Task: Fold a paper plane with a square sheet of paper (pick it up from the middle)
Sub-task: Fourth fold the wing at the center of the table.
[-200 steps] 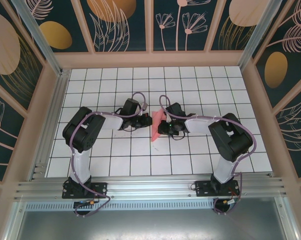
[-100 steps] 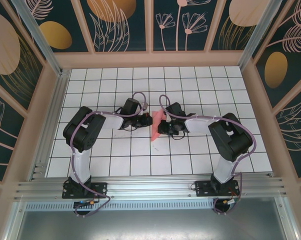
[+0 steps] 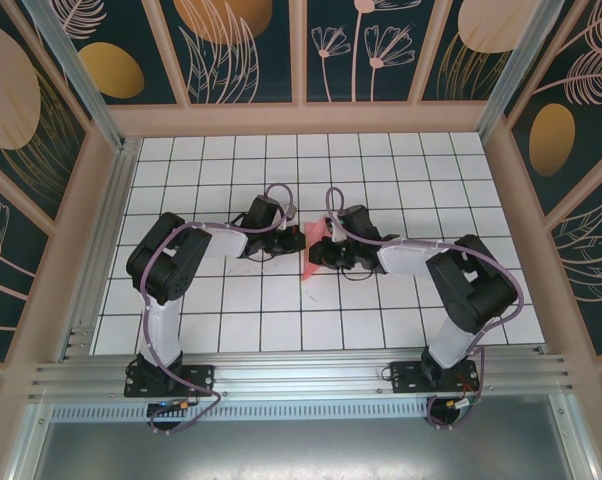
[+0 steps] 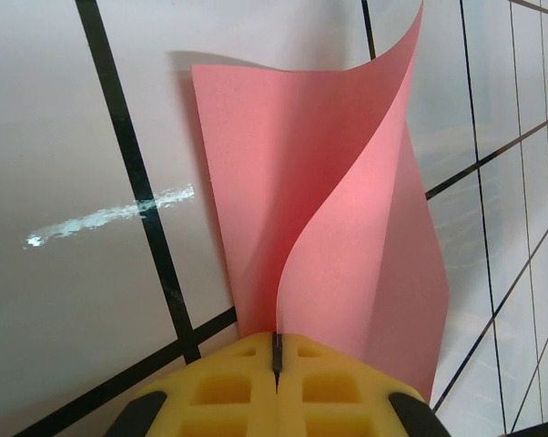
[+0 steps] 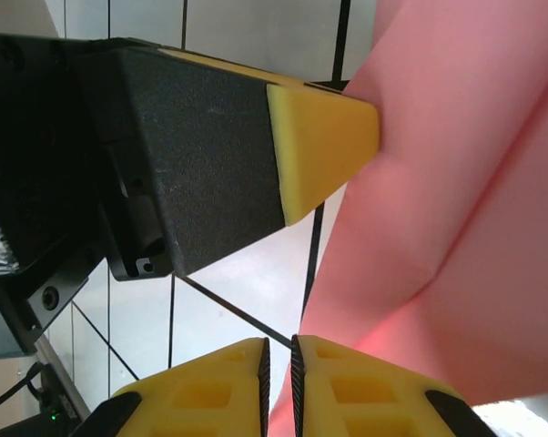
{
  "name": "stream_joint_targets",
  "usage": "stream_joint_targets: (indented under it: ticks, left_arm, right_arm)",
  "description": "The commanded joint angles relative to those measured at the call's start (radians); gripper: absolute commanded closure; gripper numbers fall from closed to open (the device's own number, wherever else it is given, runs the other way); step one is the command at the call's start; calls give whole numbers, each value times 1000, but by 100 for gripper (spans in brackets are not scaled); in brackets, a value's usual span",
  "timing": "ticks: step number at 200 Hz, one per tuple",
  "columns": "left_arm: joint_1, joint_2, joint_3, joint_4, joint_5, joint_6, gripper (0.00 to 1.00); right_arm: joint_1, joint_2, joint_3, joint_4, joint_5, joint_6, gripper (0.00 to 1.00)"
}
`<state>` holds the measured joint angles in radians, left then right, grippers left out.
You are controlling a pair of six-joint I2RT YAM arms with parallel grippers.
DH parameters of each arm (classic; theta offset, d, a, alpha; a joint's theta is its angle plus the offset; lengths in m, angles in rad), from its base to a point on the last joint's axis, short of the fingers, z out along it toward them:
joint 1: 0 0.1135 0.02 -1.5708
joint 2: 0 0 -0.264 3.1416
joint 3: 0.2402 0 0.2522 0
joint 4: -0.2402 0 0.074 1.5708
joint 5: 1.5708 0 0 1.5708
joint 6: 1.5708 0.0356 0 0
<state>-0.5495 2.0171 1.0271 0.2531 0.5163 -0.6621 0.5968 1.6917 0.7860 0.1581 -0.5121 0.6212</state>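
Note:
The pink-red sheet of paper (image 3: 307,262) stands between the two grippers at the table's middle, seen as a narrow strip tapering toward the near side. In the left wrist view the sheet (image 4: 347,228) curls upward in loose layers over the white tiles. My left gripper (image 4: 276,350) is shut on its lower edge, yellow pads pressed together. My right gripper (image 5: 279,364) sits close beside the sheet (image 5: 438,228), its pads a thin crack apart with nothing between them. The left gripper's yellow fingertip (image 5: 324,146) shows just beyond it.
The white gridded table (image 3: 231,300) lies inside wooden walls (image 3: 301,118) at the back and both sides. An aluminium rail (image 3: 301,375) carries both arm bases along the near edge. A pale scuff (image 4: 110,217) marks one tile beside the sheet.
My right arm has stretched leftward, bringing its gripper closer against the paper and covering more of it from above. The left gripper has kept its hold and place.

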Motion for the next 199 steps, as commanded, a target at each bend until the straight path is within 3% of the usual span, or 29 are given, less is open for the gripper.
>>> stream_joint_targets:
  ticks: [1,199]
  left_arm:
    - [5,69,-5,-60,-88,25,100]
    - [4,77,-30,-33,-88,5,100]
  right_arm:
    - [4,54,2,59,-76,29,82]
    - [27,157,45,-17,-70,-2,80]
